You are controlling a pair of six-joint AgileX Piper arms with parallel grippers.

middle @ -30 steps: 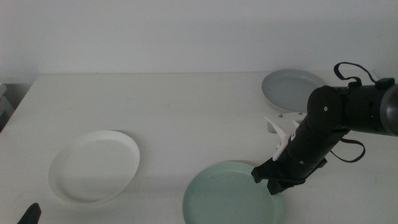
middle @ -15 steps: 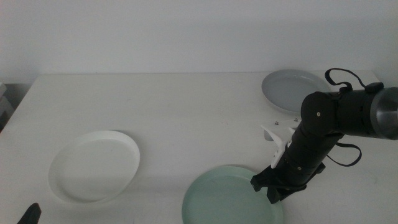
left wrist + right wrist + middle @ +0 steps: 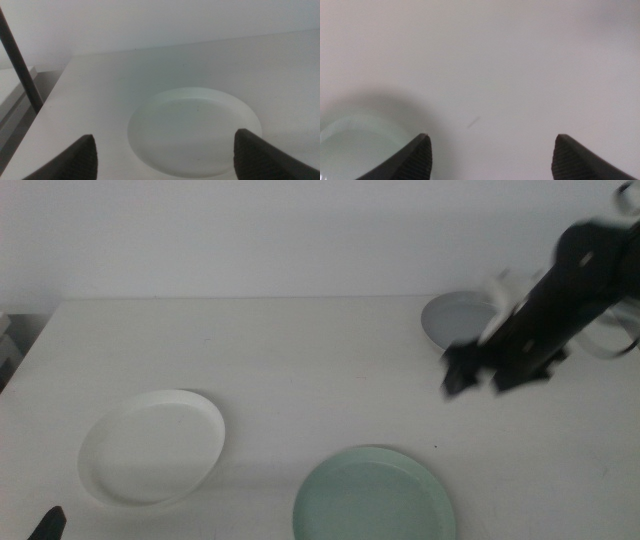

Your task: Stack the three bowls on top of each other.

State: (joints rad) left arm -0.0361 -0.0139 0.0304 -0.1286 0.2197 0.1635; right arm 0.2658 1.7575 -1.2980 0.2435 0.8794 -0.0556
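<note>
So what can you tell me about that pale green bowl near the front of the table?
The mint green bowl is round, shallow and plate-like, with a low rim and a matte finish. It sits flat and upright on the white table near the front edge, partly cut off by the picture's bottom. It is empty and nothing touches it. The right hand, blurred, is well off it, near the grey bowl.

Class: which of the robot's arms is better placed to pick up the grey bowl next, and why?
Probably the right. The right gripper hangs open just in front of the grey bowl, while the left gripper waits open at the near left corner, facing the white bowl.
</note>
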